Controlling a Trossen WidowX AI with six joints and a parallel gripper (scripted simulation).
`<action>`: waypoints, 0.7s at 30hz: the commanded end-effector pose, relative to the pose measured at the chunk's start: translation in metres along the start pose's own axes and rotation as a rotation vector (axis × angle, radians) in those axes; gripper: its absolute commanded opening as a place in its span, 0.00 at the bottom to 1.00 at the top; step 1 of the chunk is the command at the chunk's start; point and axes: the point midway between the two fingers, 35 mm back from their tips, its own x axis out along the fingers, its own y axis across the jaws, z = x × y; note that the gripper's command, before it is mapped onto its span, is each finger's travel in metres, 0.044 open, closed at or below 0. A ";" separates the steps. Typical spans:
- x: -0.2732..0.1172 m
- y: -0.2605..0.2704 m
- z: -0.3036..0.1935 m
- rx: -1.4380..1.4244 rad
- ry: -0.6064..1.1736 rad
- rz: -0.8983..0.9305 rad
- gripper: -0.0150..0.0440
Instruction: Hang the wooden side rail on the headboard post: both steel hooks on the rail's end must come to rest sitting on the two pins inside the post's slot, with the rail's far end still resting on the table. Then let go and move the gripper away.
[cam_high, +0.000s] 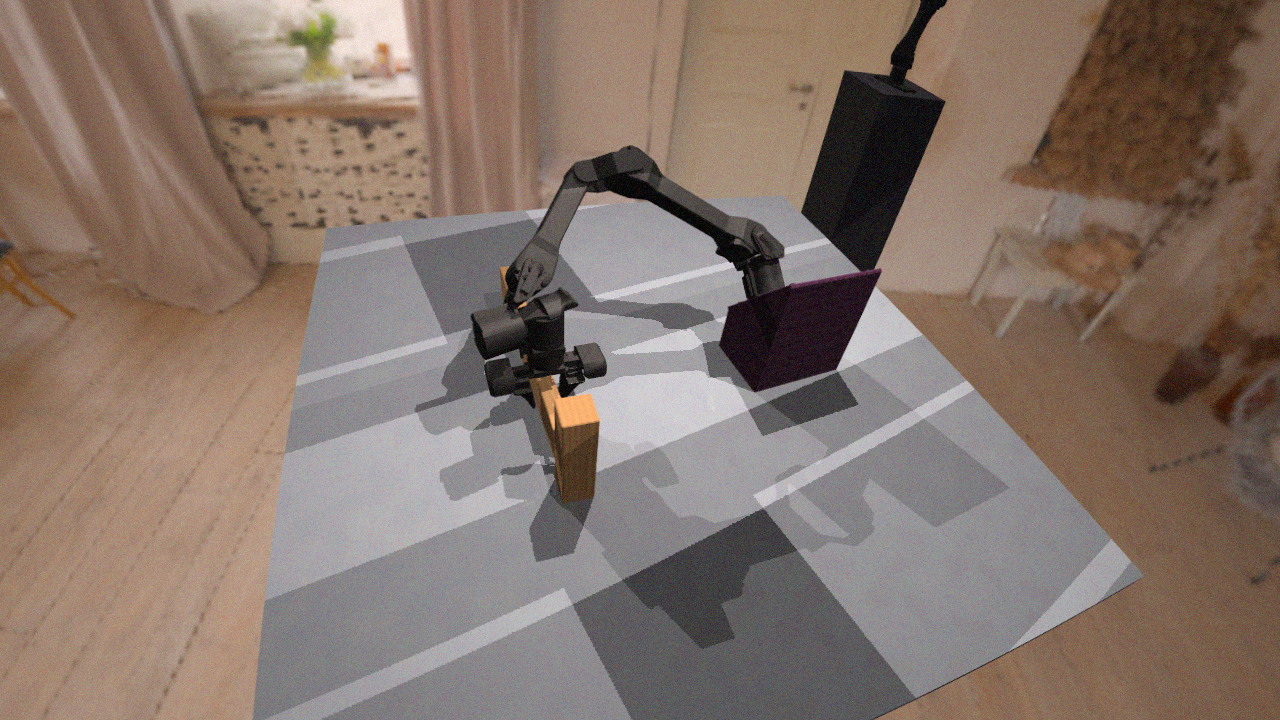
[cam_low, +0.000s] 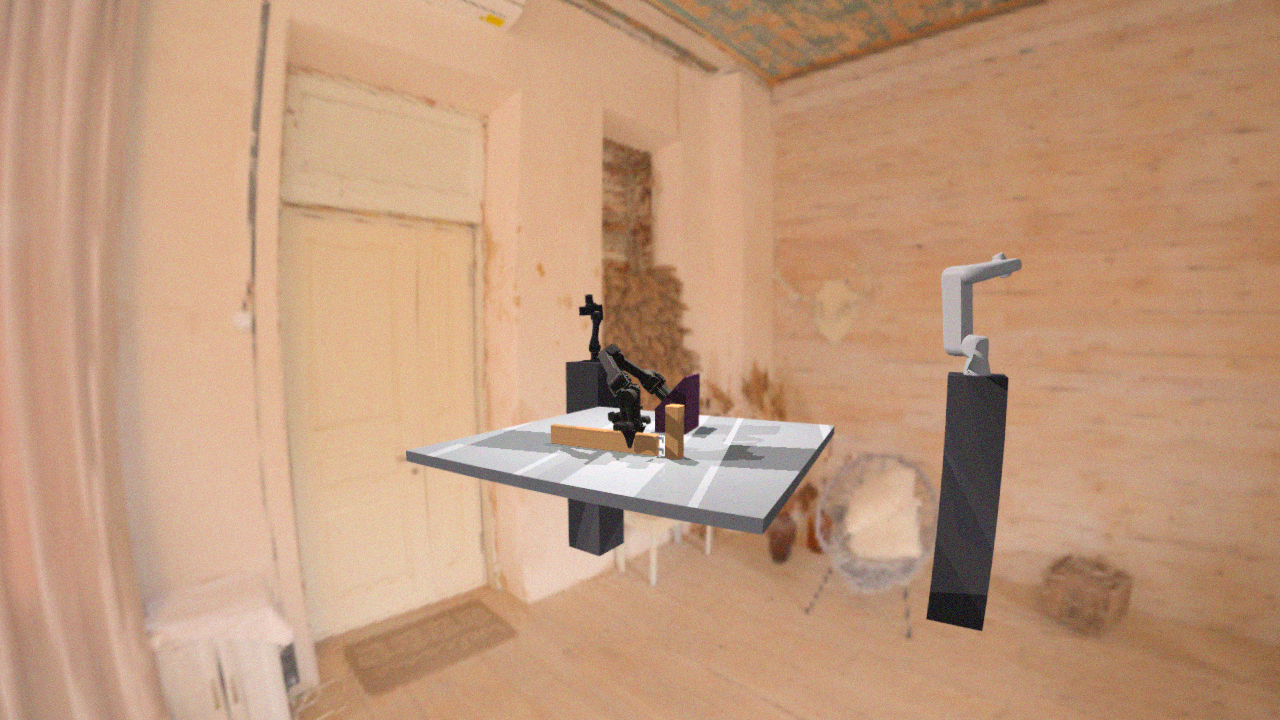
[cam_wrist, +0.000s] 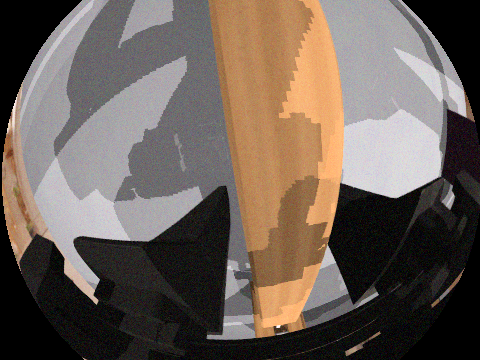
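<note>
1. Rail (cam_high: 547, 411) (cam_low: 586, 437) (cam_wrist: 280, 150): located on the table (cam_high: 358, 537) (cam_low: 608, 492) (cam_wrist: 400, 150), set on its narrow edge. Long axis runs level along the table top; the hook end points at the post (cam_high: 580, 447) (cam_low: 674, 429) (cam_wrist: 259, 330).
2. Hooks (cam_low: 661, 440): pale metal, on the rail end just beside the post. Not seated on the pins as far as the exterior view shows.
3. Appearance: rail is a long, straight, light orange-brown wooden bar with fine grain, crossed by shadows. Post is similar wood, upright.
4. Gripper (cam_high: 549, 394) (cam_low: 631, 438) (cam_wrist: 266, 187): jaws about half open, astride the rail near its hook end. A gap shows on one side; contact on the other cannot be determined. No grip established.
5. Visibility: arm covers much of the rail from the top; its far end is cut off in the wrist view. Pins cannot be made out.
</note>
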 end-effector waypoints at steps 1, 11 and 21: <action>0.000 0.000 0.000 -0.005 -0.003 0.001 0.42; 0.000 0.000 0.000 -0.005 -0.003 0.001 0.25; 0.000 -0.004 0.000 0.036 -0.003 0.001 0.25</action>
